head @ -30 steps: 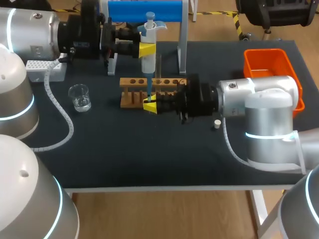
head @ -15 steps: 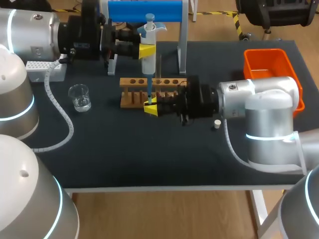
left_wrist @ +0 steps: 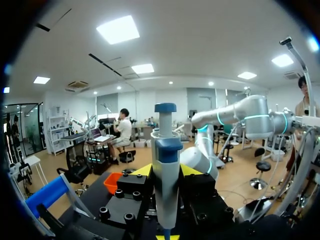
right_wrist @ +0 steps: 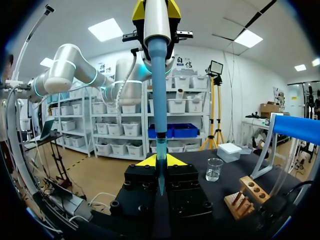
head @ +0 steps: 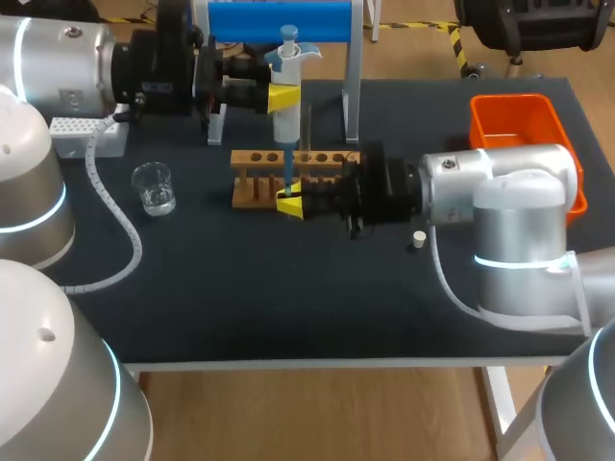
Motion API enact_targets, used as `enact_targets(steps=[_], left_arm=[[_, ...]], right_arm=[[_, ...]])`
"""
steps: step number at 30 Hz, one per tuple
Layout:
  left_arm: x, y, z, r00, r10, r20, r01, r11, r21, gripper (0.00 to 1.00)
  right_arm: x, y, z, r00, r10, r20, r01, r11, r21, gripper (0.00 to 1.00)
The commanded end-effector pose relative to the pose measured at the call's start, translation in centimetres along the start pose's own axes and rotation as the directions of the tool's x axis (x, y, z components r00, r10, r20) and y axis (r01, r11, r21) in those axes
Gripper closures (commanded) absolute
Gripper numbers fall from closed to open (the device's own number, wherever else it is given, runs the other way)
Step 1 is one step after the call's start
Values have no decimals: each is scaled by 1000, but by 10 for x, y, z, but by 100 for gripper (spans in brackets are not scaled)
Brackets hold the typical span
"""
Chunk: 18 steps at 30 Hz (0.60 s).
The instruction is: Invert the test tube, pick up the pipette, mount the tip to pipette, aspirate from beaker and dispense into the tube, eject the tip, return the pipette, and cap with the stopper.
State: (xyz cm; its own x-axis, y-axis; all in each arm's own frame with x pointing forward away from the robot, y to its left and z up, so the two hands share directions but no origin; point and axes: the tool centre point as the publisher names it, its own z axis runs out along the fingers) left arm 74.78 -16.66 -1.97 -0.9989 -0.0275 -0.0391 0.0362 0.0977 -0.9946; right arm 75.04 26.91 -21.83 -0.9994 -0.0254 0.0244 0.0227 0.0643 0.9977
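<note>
Yellow-tipped, my left hand is closed tight on the white pipette and holds it upright above the wooden rack. The blue tip on the pipette points straight down. Its end sits between the fingers of my right hand, just in front of the rack. That hand grips the tip. The glass beaker stands on the dark tabletop, well apart, on the left side. The small white stopper lies beside my right arm. An orange bin sits at the far right. Any print on the pipette is too small to read.
</note>
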Motion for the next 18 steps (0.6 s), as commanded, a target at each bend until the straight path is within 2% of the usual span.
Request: enact_targets(steps=[1, 18], left_arm=[[0, 1, 0, 1000, 0, -1, 0, 1000, -1, 100], [0, 1, 0, 1000, 0, -1, 0, 1000, -1, 100]], right_arm=[[2, 5, -3, 1000, -5, 1, 5, 1000, -1, 100], [4, 21, -4, 1000, -6, 7, 6, 1000, -18, 100]])
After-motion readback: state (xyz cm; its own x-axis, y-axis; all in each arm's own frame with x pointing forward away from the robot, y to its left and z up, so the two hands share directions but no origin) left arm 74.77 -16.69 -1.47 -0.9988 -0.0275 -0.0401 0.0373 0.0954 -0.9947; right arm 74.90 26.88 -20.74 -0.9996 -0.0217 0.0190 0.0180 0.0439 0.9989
